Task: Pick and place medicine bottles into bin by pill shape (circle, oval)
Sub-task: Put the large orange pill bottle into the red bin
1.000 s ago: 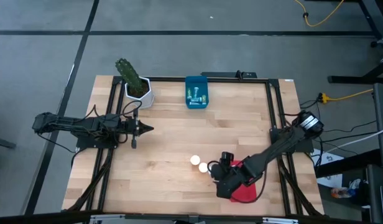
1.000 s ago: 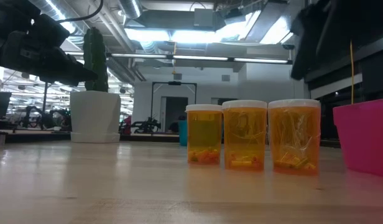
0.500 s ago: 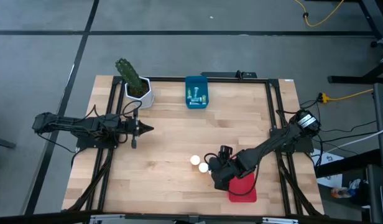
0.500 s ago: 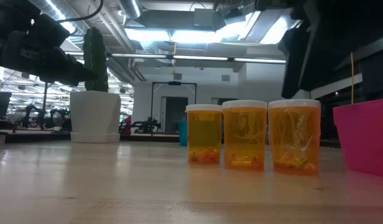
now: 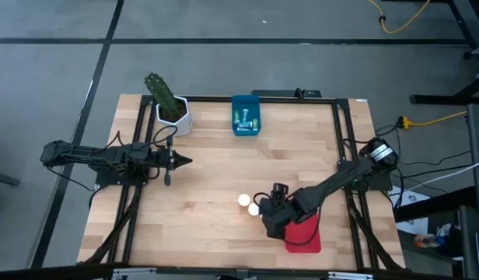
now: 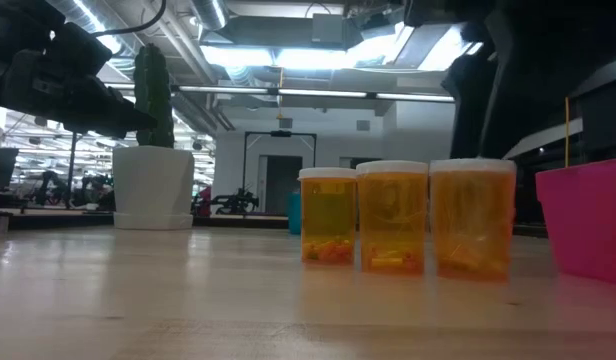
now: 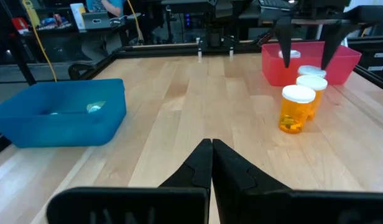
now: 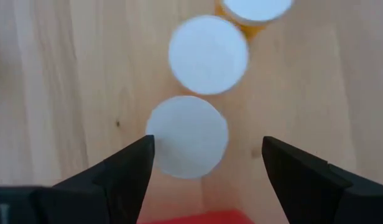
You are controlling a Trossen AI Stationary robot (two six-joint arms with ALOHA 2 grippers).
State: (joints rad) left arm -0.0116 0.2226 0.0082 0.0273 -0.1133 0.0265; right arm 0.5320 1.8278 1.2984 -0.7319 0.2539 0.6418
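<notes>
Hovering over the nearest orange bottle [image 8: 187,135] beside the red bin [image 5: 304,236], our right gripper [image 8: 207,163] has jaws wide, empty. Next: descend, close. Left gripper [image 5: 171,160] waits shut.

Three upright orange bottles [image 6: 392,216], seemingly touching

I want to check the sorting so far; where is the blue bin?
In the high view, the blue bin sits at the table's far edge near the middle, just right of the potted cactus, with small bottles inside.
</notes>
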